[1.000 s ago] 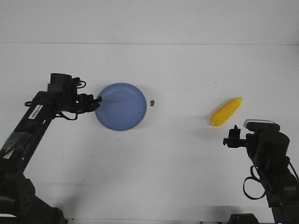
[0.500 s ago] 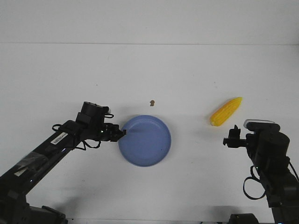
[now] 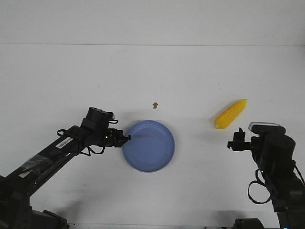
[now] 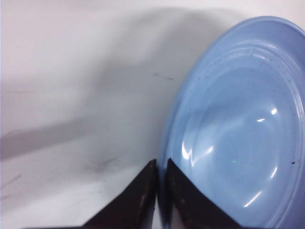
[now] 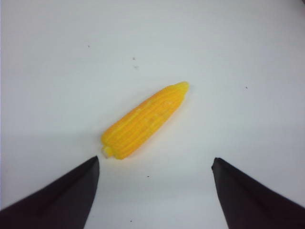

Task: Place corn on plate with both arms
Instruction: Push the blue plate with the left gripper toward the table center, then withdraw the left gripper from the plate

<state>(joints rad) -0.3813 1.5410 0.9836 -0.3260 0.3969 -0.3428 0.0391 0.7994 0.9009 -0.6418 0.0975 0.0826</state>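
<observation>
The periwinkle-blue plate (image 3: 150, 145) lies near the middle of the table. My left gripper (image 3: 127, 139) is shut on its left rim; the left wrist view shows the plate (image 4: 238, 129) edge pinched between the two dark fingers (image 4: 143, 195). The yellow corn (image 3: 230, 114) lies on the table at the right, tapered end pointing up-right. My right gripper (image 3: 234, 142) stands open just in front of it. In the right wrist view the corn (image 5: 145, 119) lies beyond the wide-apart fingers (image 5: 62, 195), with my right gripper (image 5: 155, 164) touching nothing.
A small brown speck (image 3: 155, 105) lies on the white table (image 3: 190, 71) above the plate. The table's far edge runs across the top of the front view.
My left gripper has dragged the plate from the left to the right and toward the front, most of it in the first half second. The right arm and corn have not moved.
</observation>
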